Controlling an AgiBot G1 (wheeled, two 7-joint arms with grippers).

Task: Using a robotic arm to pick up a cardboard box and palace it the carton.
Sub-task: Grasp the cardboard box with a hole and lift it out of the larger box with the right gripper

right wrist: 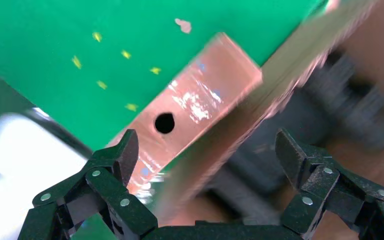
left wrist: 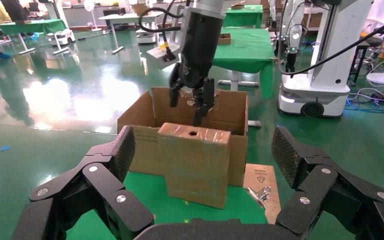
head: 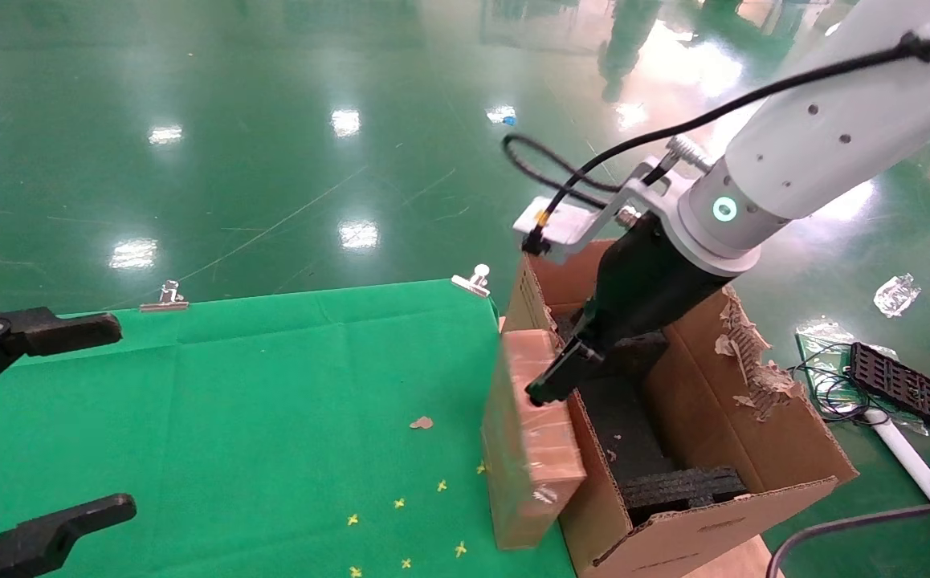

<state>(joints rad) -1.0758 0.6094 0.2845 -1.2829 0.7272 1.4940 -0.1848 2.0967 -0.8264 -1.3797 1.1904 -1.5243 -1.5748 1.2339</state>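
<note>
The cardboard box [head: 529,449], small, brown and taped, stands on its narrow side on the green table, leaning against the carton's [head: 754,449] outer wall. It has a round hole in its top face. The white robotic arm's right gripper [head: 585,361] is open and hangs over the box top and the carton wall, one fingertip [head: 537,393] at the box's top. In the right wrist view the gripper [right wrist: 206,145] straddles the box [right wrist: 195,110] and the carton wall [right wrist: 240,125]. The left wrist view shows the box [left wrist: 195,165], the carton [left wrist: 230,112] and the right gripper [left wrist: 187,107].
Black foam [head: 634,433] lines the carton, whose right flap is torn. My left gripper [head: 116,417] is open and parked at the table's left. Binder clips [head: 164,297] [head: 473,281] hold the green cloth [head: 232,417]. A black tray [head: 907,385] lies on the floor.
</note>
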